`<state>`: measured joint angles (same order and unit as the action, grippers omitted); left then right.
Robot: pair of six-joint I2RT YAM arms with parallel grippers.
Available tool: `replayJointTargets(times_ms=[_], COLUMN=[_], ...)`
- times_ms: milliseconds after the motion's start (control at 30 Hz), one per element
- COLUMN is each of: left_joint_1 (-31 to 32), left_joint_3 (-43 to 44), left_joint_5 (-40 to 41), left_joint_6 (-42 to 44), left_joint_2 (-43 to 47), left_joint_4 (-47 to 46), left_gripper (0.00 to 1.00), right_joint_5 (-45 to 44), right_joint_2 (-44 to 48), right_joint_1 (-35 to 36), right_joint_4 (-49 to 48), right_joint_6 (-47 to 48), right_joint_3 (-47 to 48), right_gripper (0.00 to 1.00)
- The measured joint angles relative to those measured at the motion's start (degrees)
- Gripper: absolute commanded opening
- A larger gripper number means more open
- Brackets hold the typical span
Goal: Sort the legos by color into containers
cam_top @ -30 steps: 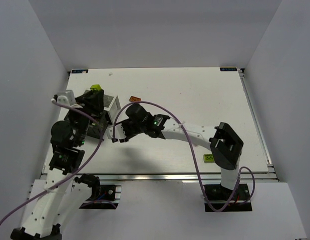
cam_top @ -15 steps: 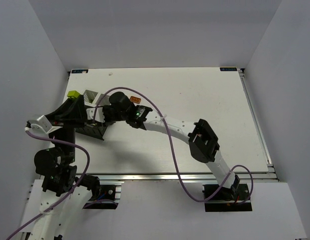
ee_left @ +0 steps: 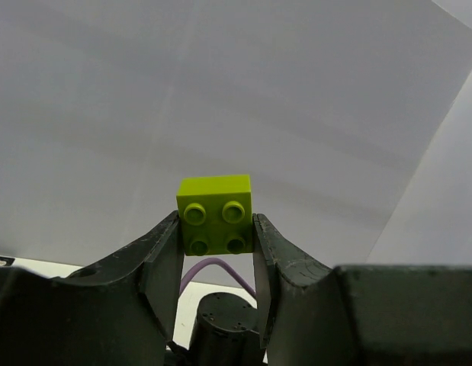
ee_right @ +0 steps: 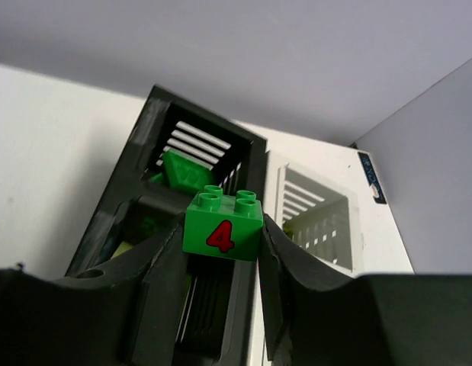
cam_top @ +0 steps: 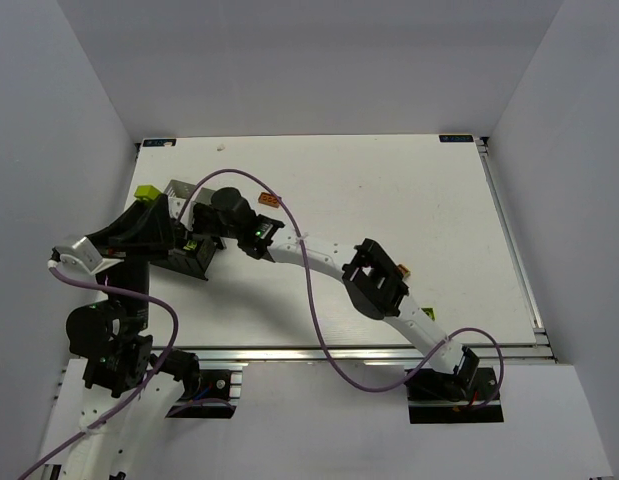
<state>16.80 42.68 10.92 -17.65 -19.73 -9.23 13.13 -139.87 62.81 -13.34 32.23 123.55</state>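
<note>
My left gripper [ee_left: 215,229] is shut on a lime brick [ee_left: 214,214], held up in the air; from above that brick [cam_top: 146,191] hangs at the table's far left beside the white container [cam_top: 181,188]. My right gripper [ee_right: 223,236] is shut on a green brick with a red 4 [ee_right: 223,226], above the back rim of the black container [ee_right: 136,191]. That container holds another green brick [ee_right: 184,171]. The white container [ee_right: 316,217] stands right next to it. An orange brick [cam_top: 270,200] lies on the table behind the right wrist.
The right arm [cam_top: 329,262] stretches diagonally across the table to the left side. A small orange piece [cam_top: 402,270] lies by its elbow. The left arm [cam_top: 129,235] crowds the same corner, and the side wall [cam_top: 49,150] stands close.
The right arm has swung left and back, carrying the green brick to the black container. The left gripper has drawn leftward with the lime brick.
</note>
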Motion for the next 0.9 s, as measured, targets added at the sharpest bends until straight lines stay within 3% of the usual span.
replayJointTargets(times_ms=[567, 900], left_joint_1=[-0.9, -2.1], left_joint_3=[-0.04, -0.11], left_joint_5=[-1.03, -1.79], left_joint_6=[0.02, -0.37], left_joint_2=[1.68, 1.68], left_joint_4=[0.13, 0.13], left_gripper=[0.0, 0.0], right_joint_5=[1.75, 2.25], right_joint_2=[-11.17, -16.96], right_joint_1=[-0.42, -0.28], right_joint_4=[-25.05, -32.63], right_joint_6=[-13.46, -18.29], right_joint_3=[4.74, 8.59], right_gripper=[0.0, 0.0])
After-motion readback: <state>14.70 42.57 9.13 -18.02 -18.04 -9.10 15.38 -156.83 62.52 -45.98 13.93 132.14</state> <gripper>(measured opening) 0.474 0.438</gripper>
